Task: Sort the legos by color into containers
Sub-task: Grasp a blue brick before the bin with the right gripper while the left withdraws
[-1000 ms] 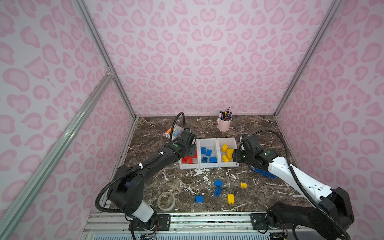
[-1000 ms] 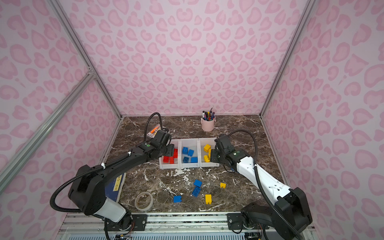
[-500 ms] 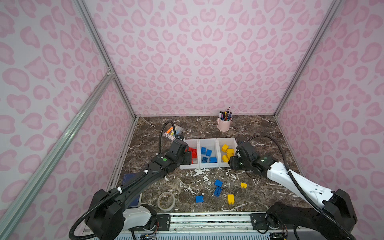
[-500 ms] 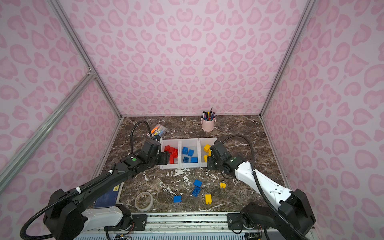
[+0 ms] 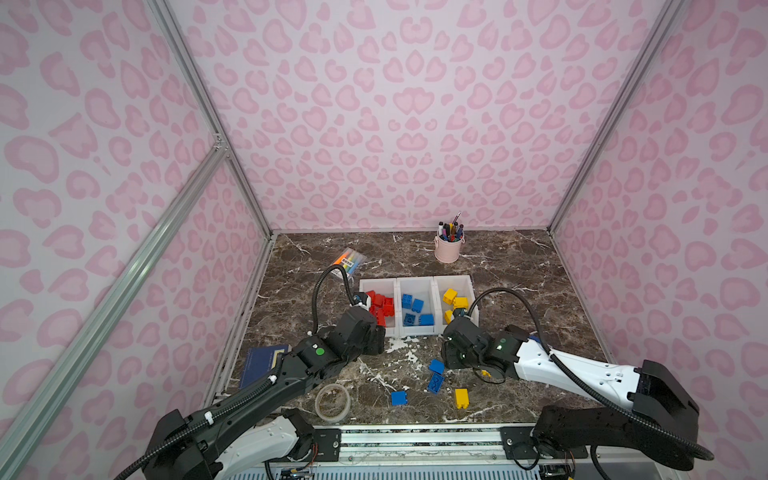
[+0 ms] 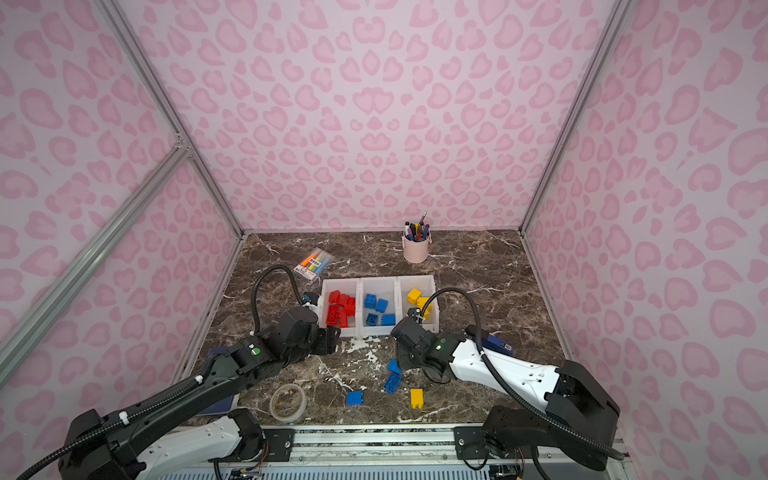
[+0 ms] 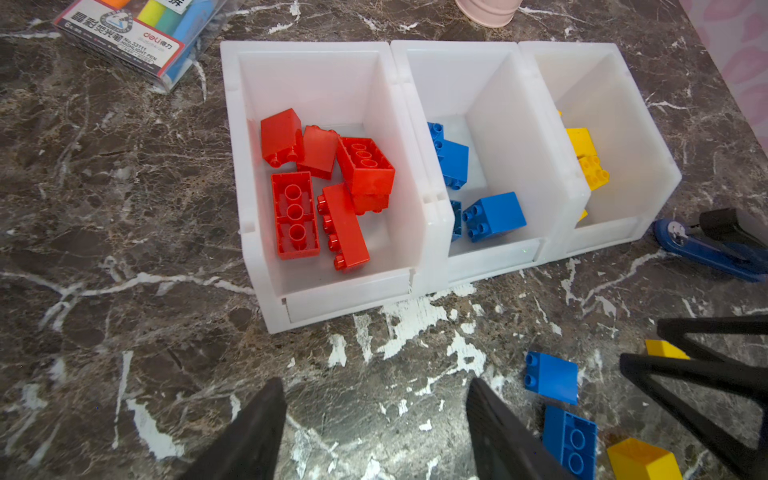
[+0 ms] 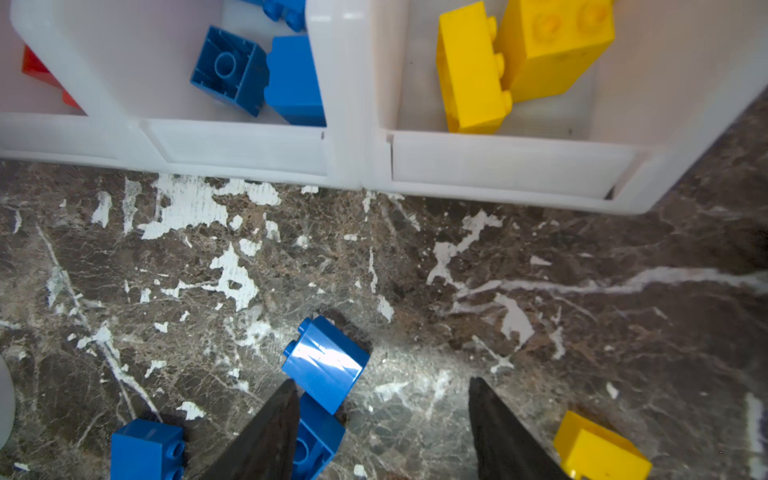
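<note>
Three white containers [image 5: 415, 286] stand in a row: red legos [image 5: 380, 307] in the left one, blue [image 5: 415, 309] in the middle, yellow [image 5: 453, 301] in the right. Loose on the table lie a square blue brick [image 8: 324, 365], an oblong blue one [image 8: 316, 440], another blue brick [image 5: 399, 397] and two yellow ones [image 5: 461, 398]. My left gripper [image 7: 376, 386] hangs open and empty over bare marble in front of the red bin. My right gripper [image 8: 382, 386] is open low over the loose bricks, its fingers touching none of them.
A pink pen cup [image 5: 449, 249] stands at the back and a highlighter pack [image 5: 351, 261] at the back left. A tape roll [image 5: 332, 402] and a blue book [image 5: 264, 363] lie front left. A blue tool [image 7: 706, 249] lies right of the bins.
Both arms have drawn back from the bins toward the front. The left gripper left the red bin; the right gripper came down from the yellow bin to the loose blue bricks.
</note>
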`<move>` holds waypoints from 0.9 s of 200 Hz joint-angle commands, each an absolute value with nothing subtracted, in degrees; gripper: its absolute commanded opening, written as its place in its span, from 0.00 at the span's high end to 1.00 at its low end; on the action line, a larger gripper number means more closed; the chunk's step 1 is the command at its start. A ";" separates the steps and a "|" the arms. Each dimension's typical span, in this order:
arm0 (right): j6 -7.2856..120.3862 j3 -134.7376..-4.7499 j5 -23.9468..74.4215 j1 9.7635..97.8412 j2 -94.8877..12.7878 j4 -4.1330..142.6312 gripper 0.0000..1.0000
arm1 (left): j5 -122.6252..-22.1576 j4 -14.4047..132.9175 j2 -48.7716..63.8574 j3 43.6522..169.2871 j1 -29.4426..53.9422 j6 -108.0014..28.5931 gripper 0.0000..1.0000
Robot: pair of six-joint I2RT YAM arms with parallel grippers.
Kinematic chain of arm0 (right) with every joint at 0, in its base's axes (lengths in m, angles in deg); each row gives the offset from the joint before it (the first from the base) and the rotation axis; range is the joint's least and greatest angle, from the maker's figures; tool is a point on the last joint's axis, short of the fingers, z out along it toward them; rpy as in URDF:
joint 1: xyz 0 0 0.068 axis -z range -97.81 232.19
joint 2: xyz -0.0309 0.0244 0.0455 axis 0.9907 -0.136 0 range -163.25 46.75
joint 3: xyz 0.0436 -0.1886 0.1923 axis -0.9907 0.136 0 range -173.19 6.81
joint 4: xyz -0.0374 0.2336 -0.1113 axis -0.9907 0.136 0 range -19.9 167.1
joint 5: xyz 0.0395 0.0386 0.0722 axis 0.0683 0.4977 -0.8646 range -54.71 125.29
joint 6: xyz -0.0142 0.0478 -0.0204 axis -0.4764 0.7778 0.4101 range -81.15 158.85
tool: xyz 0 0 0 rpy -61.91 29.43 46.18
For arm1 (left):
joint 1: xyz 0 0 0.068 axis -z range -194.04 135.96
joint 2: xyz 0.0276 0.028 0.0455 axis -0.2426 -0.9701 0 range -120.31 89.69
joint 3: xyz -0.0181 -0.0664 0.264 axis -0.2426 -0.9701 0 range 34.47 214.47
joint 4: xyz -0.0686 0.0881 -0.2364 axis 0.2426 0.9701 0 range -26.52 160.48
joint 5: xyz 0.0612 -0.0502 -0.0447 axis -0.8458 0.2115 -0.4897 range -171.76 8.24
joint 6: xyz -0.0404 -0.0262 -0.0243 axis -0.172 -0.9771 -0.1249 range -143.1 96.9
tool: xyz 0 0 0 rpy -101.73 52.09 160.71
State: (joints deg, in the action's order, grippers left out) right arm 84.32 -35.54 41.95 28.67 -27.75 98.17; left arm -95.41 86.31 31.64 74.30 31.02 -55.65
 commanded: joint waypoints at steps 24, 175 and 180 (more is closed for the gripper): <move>92.62 -36.35 46.41 24.77 -33.22 94.93 0.33 | -97.83 87.47 34.84 71.66 32.55 -58.89 0.29; 103.52 -42.11 49.03 21.33 -46.84 96.33 0.39 | -97.42 88.63 41.16 65.34 33.26 -60.63 0.28; 103.85 -41.94 49.00 21.30 -46.93 96.31 0.39 | -97.36 88.63 41.17 65.28 33.28 -60.67 0.28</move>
State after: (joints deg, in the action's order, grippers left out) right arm 101.50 -41.83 47.32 21.48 -46.26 95.36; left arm -96.96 88.69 40.76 65.67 33.34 -60.09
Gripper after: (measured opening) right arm 0.616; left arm 0.718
